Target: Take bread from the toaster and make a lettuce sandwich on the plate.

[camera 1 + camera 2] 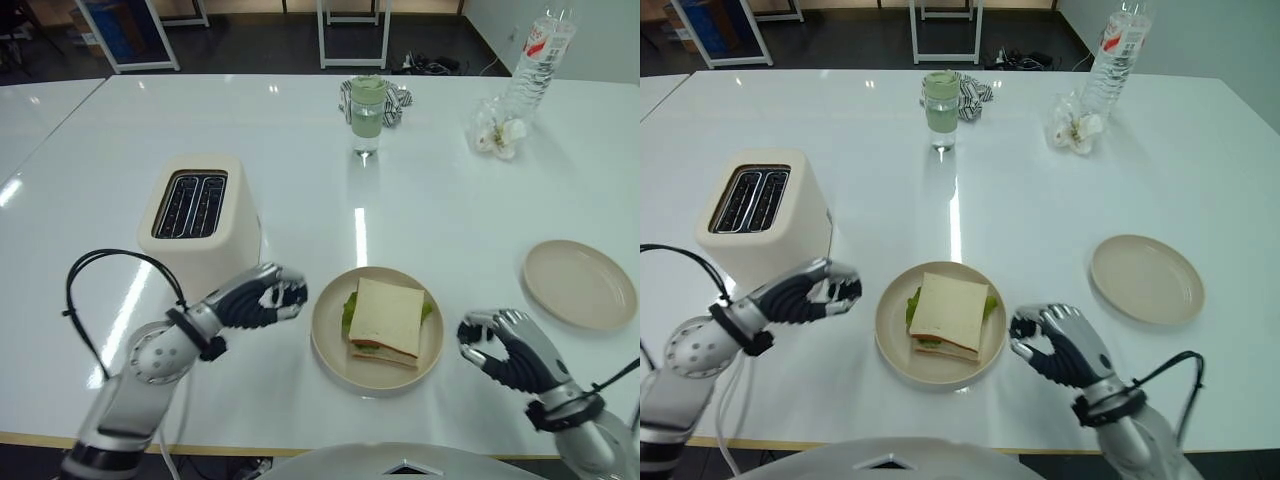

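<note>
2 white bread slices point(386, 312) w/ green lettuce point(348, 314) between, on plate point(333, 350); left hand point(262, 297) & right hand point(512, 350) fingers curled, empty.

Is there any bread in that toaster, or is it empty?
Empty, as far as shows: both slots of the toaster look dark, with bare wire guides and no slice sticking up.

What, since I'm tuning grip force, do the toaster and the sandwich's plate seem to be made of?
Toaster: cream shell with a matte finish and soft highlights, likely plastic, though painted metal is possible; its slots look like dark metal. Plate: beige, matte, with a thin raised rim and no sharp glare; it could be ceramic or hard plastic, and the look leaves that open.
</note>
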Controlling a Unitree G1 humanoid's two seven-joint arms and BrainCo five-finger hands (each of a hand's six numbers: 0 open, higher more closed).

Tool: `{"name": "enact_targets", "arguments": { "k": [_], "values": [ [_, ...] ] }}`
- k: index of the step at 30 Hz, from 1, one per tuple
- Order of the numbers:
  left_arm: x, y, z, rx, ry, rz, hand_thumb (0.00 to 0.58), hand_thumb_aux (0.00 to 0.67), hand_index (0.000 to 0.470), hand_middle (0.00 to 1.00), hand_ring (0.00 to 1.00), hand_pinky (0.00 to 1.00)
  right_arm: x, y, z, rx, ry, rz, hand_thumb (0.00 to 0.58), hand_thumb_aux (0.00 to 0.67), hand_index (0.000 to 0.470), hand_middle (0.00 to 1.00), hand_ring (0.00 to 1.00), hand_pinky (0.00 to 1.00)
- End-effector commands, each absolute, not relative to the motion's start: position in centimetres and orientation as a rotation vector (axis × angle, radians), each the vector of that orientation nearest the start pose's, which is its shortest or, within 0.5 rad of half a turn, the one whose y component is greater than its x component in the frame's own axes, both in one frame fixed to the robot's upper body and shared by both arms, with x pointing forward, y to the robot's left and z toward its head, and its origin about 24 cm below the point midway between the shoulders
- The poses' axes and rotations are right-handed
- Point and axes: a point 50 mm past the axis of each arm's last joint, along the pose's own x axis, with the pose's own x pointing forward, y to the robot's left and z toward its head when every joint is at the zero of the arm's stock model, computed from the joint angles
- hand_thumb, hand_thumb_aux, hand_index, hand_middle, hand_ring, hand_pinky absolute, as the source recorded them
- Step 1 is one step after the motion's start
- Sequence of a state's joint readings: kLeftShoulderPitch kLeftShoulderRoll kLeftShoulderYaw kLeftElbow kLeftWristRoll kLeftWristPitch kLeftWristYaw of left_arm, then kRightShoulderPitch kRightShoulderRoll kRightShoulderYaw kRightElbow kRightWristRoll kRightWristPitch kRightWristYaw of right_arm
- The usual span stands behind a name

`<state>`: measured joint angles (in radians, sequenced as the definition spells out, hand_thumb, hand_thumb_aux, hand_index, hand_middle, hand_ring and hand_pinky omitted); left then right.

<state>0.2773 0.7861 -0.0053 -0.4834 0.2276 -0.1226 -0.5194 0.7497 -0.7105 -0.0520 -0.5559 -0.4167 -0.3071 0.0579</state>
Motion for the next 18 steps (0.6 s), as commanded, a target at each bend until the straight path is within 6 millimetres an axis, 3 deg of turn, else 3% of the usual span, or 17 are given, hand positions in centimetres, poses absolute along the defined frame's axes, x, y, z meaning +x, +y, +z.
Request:
{"name": "enact_targets", "arguments": {
  "k": [1,8,12,18],
  "values": [
    [17.8,21.8,9.4,1.163,0.162,-0.752,0.58,0.67,0.47,1.0,1.0,1.0,9.0,-21.3,7.2,-0.993,0.132,0.666,0.58,0.67,0.47,1.0,1.0,1.0],
    [16.1,21.3,6.2,1.136,0.439,-0.895,0.58,0.67,0.47,1.0,1.0,1.0,8.1,-18.6,4.1,-0.96,0.225,0.87,0.58,0.67,0.47,1.0,1.0,1.0],
    [15.4,18.7,4.7,1.077,0.453,-1.026,0.58,0.67,0.47,1.0,1.0,1.0,8.6,-17.3,2.5,-0.991,0.231,0.919,0.58,0.67,0.47,1.0,1.0,1.0],
    [15.2,16.5,3.1,1.039,0.455,-1.131,0.58,0.67,0.47,1.0,1.0,1.0,10.5,-16.0,1.3,-1.038,0.184,0.915,0.58,0.67,0.47,1.0,1.0,1.0]
  ]
}}
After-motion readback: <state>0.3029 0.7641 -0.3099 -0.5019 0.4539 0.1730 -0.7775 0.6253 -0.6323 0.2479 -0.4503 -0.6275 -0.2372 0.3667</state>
